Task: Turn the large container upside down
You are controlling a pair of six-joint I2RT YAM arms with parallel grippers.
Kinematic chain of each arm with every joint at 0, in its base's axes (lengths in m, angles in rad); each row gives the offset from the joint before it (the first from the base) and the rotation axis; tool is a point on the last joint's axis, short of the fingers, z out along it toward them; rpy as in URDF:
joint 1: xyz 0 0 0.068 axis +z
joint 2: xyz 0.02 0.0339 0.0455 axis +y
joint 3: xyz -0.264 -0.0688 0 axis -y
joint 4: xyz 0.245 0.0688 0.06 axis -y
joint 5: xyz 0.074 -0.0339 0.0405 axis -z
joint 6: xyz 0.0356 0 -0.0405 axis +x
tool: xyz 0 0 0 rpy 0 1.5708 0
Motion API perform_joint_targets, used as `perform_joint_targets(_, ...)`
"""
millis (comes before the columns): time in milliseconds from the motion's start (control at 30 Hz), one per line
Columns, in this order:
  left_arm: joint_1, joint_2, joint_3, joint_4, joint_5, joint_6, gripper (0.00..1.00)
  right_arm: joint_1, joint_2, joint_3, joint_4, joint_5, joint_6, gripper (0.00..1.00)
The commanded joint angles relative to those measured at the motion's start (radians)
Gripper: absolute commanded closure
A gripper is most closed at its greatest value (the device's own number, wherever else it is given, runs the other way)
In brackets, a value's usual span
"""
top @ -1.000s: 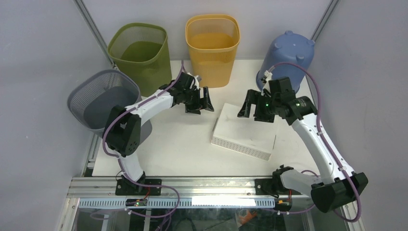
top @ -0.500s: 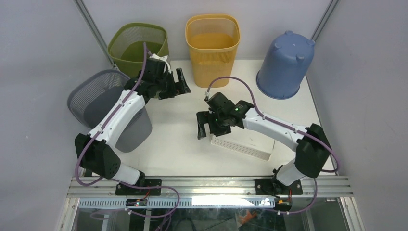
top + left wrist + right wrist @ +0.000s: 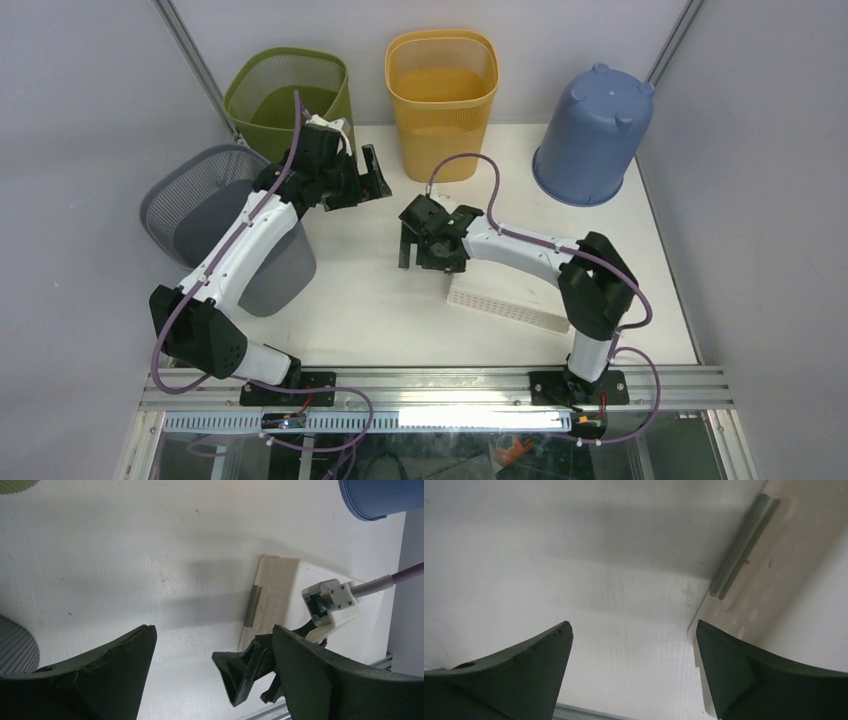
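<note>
The large container (image 3: 503,304) is a white perforated box lying flat on the table, right of centre, bottom face up. My right gripper (image 3: 411,251) is open and empty, low over the table at the box's left end. In the right wrist view, the box's perforated side (image 3: 774,580) with its grey strip (image 3: 744,550) lies just beyond the right finger (image 3: 764,675). My left gripper (image 3: 366,175) is open and empty, raised near the back left. The left wrist view shows the box (image 3: 280,595) and the right gripper (image 3: 250,675) below it.
A green mesh bin (image 3: 290,100) and a yellow bin (image 3: 442,85) stand at the back. A blue bin (image 3: 592,135) stands upside down at the back right. A grey mesh bin (image 3: 215,215) leans at the left edge. A metal rail (image 3: 430,385) runs along the front.
My right gripper has swung left from over the box's top to its left end. My left gripper has pulled back and left, away from the box toward the green bin.
</note>
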Motion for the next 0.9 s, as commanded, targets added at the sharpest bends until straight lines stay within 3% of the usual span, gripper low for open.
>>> perform_joint_targets(0,-0.007,-0.049,-0.019,0.028,0.005,0.002,0.11,-0.015,-0.121,-0.100,-0.138,0.230,0.125,0.01)
perform_joint_targets(300,-0.008,-0.035,-0.029,0.066,0.088,0.003,0.11,-0.218,-0.430,-0.363,-0.226,0.327,0.132,0.01)
perform_joint_targets(600,-0.060,-0.049,0.034,0.067,0.107,0.073,0.11,-0.411,-0.442,-0.372,-0.240,0.380,0.116,0.01)
perform_joint_targets(867,-0.186,0.049,0.242,0.062,0.038,0.160,0.08,-0.475,-0.482,-0.346,-0.243,0.355,0.074,0.03)
